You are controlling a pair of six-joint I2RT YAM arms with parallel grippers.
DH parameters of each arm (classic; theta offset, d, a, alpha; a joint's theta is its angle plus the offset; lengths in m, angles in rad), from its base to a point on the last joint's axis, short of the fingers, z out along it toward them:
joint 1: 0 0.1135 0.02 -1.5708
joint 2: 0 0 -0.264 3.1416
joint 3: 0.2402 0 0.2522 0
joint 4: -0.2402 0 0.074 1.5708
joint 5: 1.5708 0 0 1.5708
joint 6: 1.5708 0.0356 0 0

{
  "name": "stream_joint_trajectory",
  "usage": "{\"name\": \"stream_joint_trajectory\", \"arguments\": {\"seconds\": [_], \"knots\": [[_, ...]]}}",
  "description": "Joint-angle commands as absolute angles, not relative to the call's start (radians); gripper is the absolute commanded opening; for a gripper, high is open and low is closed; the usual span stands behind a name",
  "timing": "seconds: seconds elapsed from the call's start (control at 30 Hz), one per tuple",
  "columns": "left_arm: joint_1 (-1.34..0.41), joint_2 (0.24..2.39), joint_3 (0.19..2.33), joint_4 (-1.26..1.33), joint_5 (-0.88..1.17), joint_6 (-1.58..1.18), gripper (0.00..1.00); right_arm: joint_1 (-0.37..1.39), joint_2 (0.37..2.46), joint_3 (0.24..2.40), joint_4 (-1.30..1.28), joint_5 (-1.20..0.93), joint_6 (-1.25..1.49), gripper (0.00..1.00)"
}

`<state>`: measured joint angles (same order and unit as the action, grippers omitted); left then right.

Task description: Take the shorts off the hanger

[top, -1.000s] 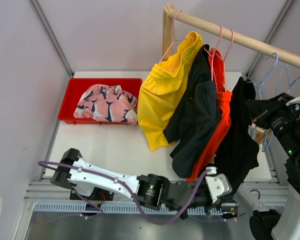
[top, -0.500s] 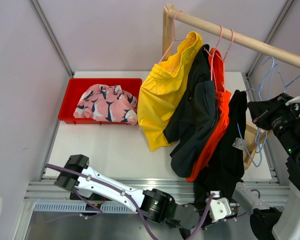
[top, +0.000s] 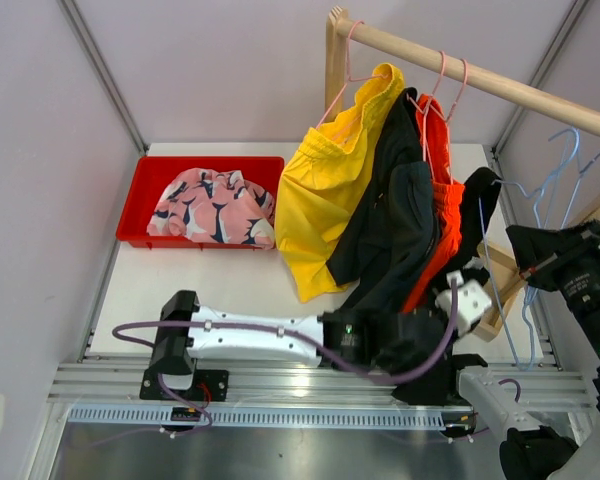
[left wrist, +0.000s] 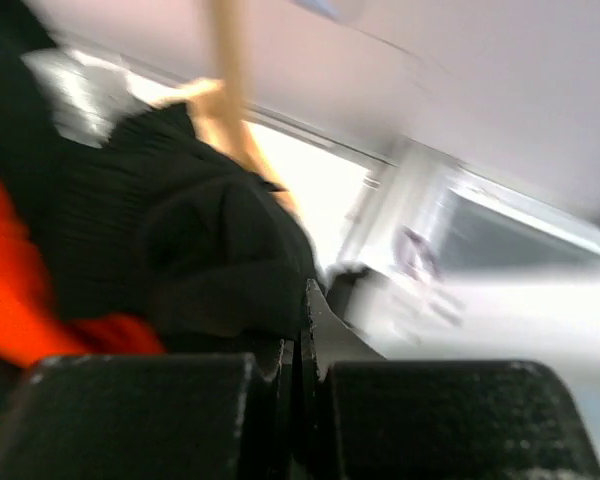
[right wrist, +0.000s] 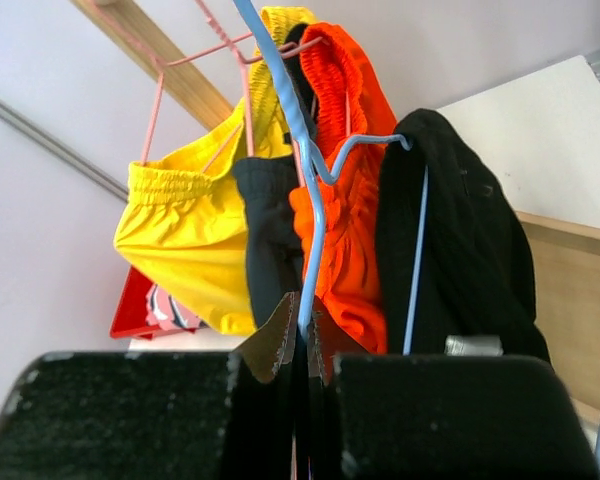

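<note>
**Black shorts strung between two clenched pincers: wire on the right, cloth on the left.**

The right pincer (right wrist: 302,330) is clamped on the wire of the blue hanger (right wrist: 306,150). The black shorts (top: 483,205) drape over that hanger's shoulder, just left of the pincer, with their long axis running down towards the left pincer (top: 460,297). That one's jaws are pressed together with a fold of black cloth at the tips, pinched as far as the blurred left wrist view allows. The left arm is nearer the fabric, so the pull likely goes down and away from the wire. The lower hem is hidden behind the left arm, and I cannot tell whether the hook is clear of the wooden rail (top: 460,65). The pink pair (top: 212,205) lies in the red tray (top: 140,215) on the counter (top: 210,290).
</note>
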<state>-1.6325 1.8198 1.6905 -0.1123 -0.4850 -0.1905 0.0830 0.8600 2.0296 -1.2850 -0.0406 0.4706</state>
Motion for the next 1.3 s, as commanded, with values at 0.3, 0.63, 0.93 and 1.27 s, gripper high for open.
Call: {"name": "stream_joint_trajectory", "arguments": {"seconds": [0.3, 0.63, 0.93, 1.27], "knots": [[-1.48, 1.853, 1.935, -0.256, -0.5, -0.15, 0.0, 0.086, 0.833, 2.075, -1.371, -0.118, 0.508, 0.0], [-1.648, 1.652, 1.536, -0.126, -0.46, -0.204, 0.0, 0.103, 0.929, 2.117, -1.214, 0.07, 0.434, 0.0], [-1.934, 1.484, 1.359, -0.293, -0.595, -0.288, 0.0, 0.12, 1.048, 2.112, -1.02, 0.205, 0.365, 0.0], [-1.984, 1.312, 1.318, -0.529, -0.816, -0.316, 0.0, 0.114, 1.029, 1.806, -0.865, 0.23, 0.351, 0.0]]}}
